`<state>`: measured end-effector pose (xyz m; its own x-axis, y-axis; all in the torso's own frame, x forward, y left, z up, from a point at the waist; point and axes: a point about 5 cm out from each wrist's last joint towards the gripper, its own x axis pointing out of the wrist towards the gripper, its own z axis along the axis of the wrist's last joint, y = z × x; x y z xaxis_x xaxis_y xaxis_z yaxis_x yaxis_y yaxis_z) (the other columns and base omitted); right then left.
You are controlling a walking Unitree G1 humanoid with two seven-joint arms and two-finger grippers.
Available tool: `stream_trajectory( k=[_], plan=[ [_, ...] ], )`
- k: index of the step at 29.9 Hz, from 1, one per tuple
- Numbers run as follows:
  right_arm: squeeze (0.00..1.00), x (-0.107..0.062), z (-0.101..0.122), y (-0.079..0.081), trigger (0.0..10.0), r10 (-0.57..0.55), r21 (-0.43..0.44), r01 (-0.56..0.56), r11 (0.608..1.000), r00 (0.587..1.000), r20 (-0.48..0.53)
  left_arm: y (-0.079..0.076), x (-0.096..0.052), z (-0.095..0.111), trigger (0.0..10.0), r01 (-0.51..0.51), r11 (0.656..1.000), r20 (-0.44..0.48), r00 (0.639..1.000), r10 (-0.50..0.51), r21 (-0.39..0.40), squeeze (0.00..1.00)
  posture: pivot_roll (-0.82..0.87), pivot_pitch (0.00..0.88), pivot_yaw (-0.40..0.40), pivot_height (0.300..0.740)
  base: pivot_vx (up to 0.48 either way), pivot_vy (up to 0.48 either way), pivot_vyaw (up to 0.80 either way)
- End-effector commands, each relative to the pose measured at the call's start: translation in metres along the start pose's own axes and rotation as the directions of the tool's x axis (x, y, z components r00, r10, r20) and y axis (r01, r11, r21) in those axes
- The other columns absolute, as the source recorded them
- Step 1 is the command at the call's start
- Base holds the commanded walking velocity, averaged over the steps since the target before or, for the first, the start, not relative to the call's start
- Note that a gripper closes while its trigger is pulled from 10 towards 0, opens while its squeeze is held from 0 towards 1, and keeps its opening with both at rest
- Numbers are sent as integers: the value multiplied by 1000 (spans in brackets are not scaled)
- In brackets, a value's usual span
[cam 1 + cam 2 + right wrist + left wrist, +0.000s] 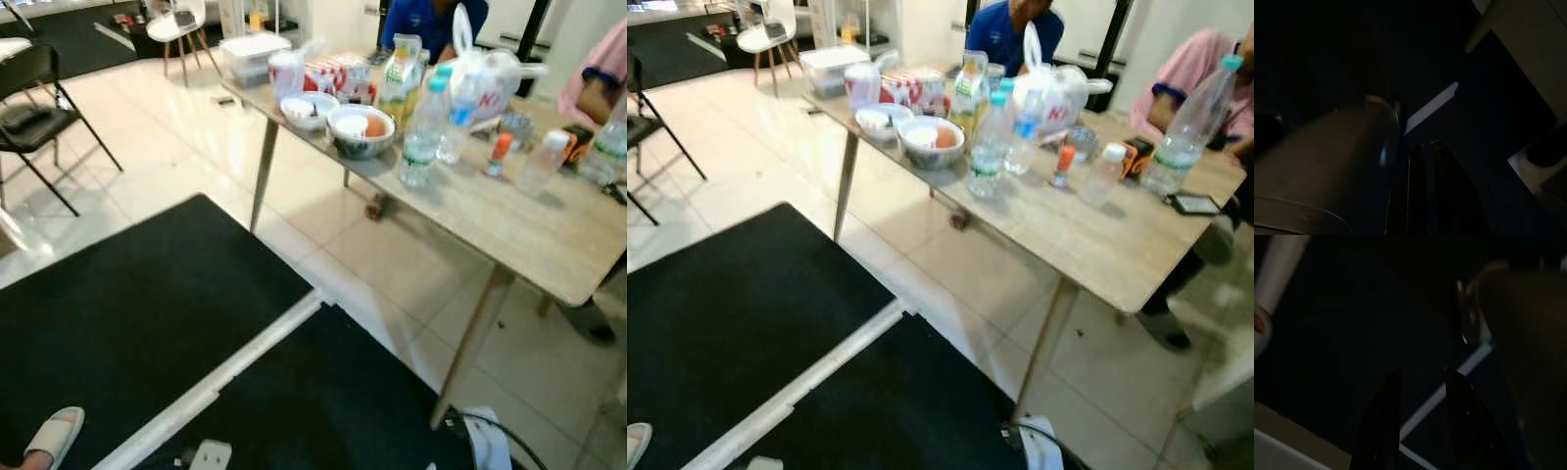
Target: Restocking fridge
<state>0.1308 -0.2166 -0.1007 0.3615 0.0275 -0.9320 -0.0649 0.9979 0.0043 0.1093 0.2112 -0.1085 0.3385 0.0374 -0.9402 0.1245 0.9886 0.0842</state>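
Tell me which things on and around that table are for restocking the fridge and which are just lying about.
Likely for the fridge:
water bottles
bowl holding an egg
small white bowl
carton
clear lidded container

Probably just lying about:
phone
white plastic bag
black folding chair
black floor mats
sandal

Groceries for restocking stand grouped on the wooden table (pixel 549 245), upper right.
Two clear water bottles (pixel 423 132) upright at 1 o'clock; bowl (pixel 361 130) holding an orange item touching a smaller white bowl (pixel 308 109); carton (pixel 399 70) upright behind; white plastic bag (pixel 490 78) beside it.
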Motion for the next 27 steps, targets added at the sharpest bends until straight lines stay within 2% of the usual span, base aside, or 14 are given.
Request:
stream_trajectory(
  k=[1,27],
  plan=[
    [0,-1,5,-3,10000,-8,13,8,1000,1000,24,2,-1,-4,10000,-5,1000,-13,1000,5,5,0,1,0,29,740,307,0,0],
    [0,-1,1,-7,10000,-22,14,22,1000,1000,14,-1,-1,-13,10000,0,1000,-26,1000,0,-5,0,0,0,26,740,314,0,0]
  ],
)
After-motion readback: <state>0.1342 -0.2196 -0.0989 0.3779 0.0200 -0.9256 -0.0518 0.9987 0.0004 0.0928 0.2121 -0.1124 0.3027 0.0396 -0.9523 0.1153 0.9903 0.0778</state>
